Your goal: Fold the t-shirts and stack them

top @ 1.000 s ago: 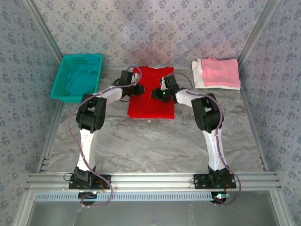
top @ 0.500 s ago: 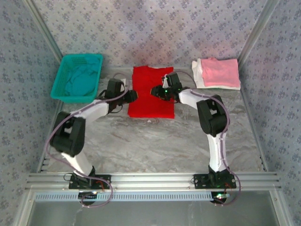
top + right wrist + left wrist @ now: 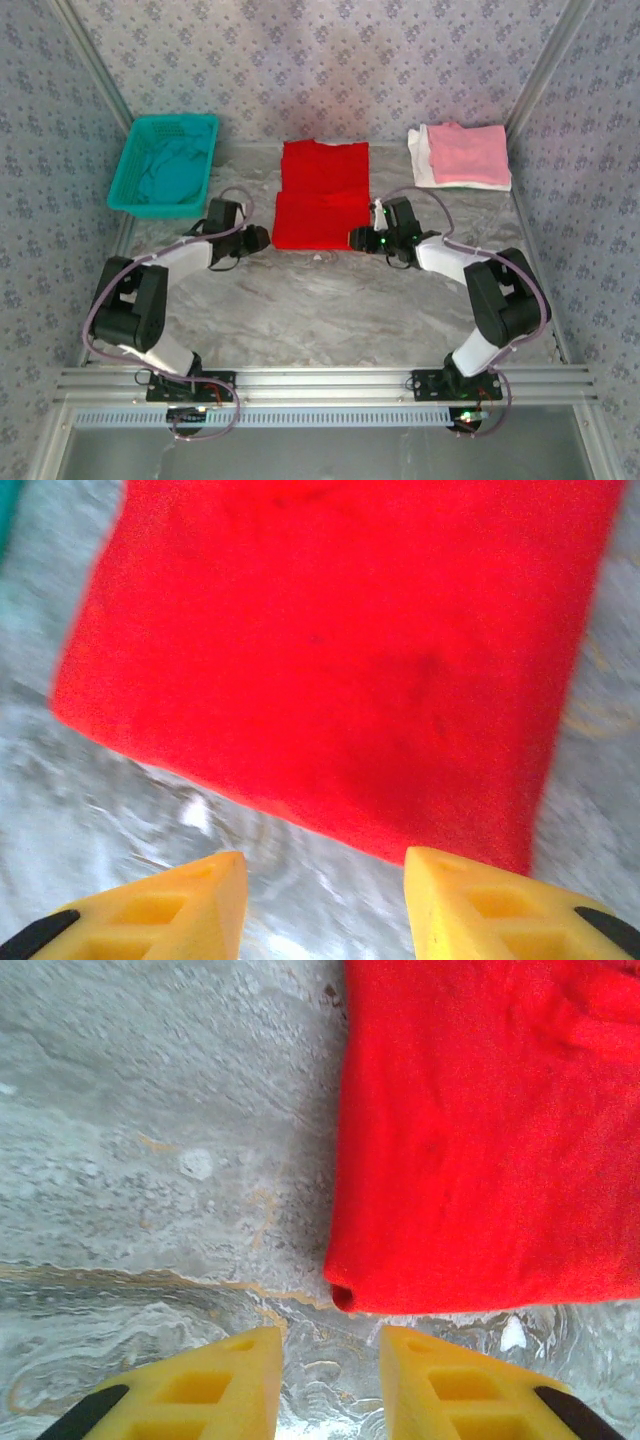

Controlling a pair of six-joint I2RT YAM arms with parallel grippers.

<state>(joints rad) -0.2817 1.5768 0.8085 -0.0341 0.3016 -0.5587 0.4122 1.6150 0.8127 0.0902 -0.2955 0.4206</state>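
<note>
The left gripper (image 3: 330,1365) stands partly open with nothing between its yellow fingers (image 3: 225,1385). Bare table (image 3: 150,1160) shows through the gap, and the near left corner of the red t-shirt (image 3: 480,1130) lies just ahead of the fingertips, clear of them. The right gripper (image 3: 325,880) stands somewhat wider open and is likewise empty, low over the table with the shirt's near edge just beyond it. That view is blurred, so contact there cannot be judged. Seen from above, the grippers flank the shirt's near edge, the left at its left corner and the right at its right corner. The red t-shirt lies flat at the far centre of the table, folded to a narrow rectangle, its long axis running from the arms toward the back wall. A notch at its far end appears to be the neckline, and a fold edge crosses it about midway. At far right a folded pink t-shirt (image 3: 467,155) rests on a white t-shirt (image 3: 418,166). At far left a teal basket (image 3: 170,121) holds a teal t-shirt (image 3: 172,178).
</note>
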